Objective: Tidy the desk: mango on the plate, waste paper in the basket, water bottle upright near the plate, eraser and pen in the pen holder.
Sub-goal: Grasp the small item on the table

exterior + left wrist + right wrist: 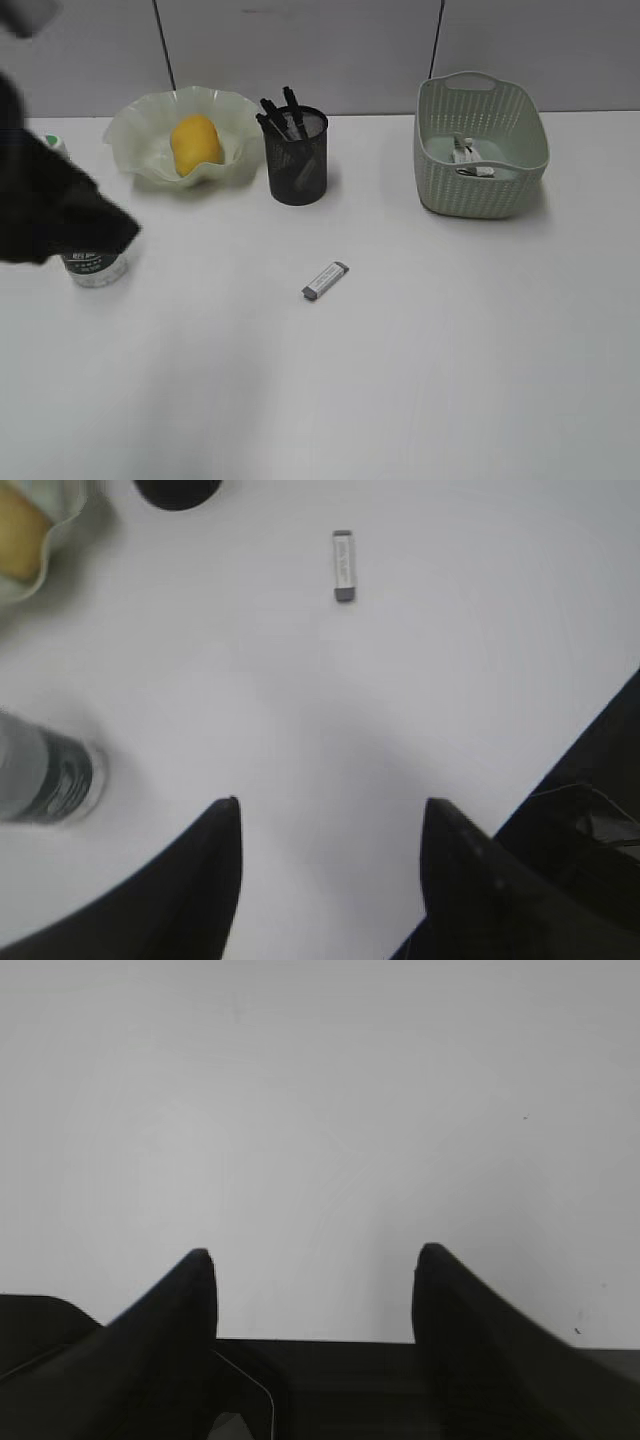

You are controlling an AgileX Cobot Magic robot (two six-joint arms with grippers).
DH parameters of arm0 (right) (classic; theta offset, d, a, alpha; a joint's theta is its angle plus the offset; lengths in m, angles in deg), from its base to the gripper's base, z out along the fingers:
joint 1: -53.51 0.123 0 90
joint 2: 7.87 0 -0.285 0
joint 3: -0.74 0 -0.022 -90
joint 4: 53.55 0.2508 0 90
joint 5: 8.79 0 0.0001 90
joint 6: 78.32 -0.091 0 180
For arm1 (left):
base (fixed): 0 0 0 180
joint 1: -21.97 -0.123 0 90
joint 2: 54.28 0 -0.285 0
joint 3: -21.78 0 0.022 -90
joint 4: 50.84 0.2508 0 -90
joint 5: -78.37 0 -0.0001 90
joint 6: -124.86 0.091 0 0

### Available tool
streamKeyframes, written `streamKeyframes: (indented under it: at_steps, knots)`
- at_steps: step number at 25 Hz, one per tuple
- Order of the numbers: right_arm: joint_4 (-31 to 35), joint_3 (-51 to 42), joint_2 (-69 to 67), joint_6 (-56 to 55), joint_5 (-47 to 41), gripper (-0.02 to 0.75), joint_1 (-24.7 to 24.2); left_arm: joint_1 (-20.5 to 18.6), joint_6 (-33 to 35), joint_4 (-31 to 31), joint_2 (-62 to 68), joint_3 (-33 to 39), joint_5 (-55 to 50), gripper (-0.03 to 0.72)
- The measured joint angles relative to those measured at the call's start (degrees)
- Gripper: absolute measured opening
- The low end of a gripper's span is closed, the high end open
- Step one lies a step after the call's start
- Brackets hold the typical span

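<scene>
- The mango [196,144] lies inside the plate [130,135], at the back left of the bench [450,350]
- The pen holder [297,160] stands just right of the plate, with dark pens [283,112] sticking out of its top
- The eraser [325,281] lies flat on the bare bench in front of the pen holder, well apart from it; the left wrist view shows it too [344,566], ahead of the tool
- The waste paper [470,158] sits on the floor of the basket [440,185], at the back right
- The water bottle [93,262] stands upright in front of the plate, its upper part hidden behind the blurred dark left arm [50,205]
- The left tool [330,825] hangs over bare bench with its jaws spread wide and nothing between them; the bottle [45,775] is off to its left
- The right tool [315,1270] is likewise spread wide and holds nothing, with only plain white surface ahead of it
</scene>
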Motion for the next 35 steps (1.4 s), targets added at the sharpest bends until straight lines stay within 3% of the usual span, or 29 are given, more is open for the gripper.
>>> streamKeyframes:
  at_steps: [11, 19, 24, 35]
  knots:
    - [1.78, -7.34, 16.52, -2.73, 0.34, 0.491, 0.00, -0.25, -0.15, -2.48, 37.65, -31.61, -9.21, 0.436]
    - [1.72, -9.75, 21.27, -2.73, 0.30, 0.491, 0.00, -0.06, -4.54, -3.76, 55.30, -47.28, -11.55, 0.436]
    - [1.76, -10.28, 24.55, -2.79, 0.31, 0.491, 0.00, 0.86, -6.17, -1.90, 62.83, -52.32, -12.25, 0.436]
    - [1.76, -10.82, 25.99, -2.85, -0.07, 0.491, 0.00, 1.05, -6.59, -1.13, 67.92, -52.85, -9.98, 0.436]
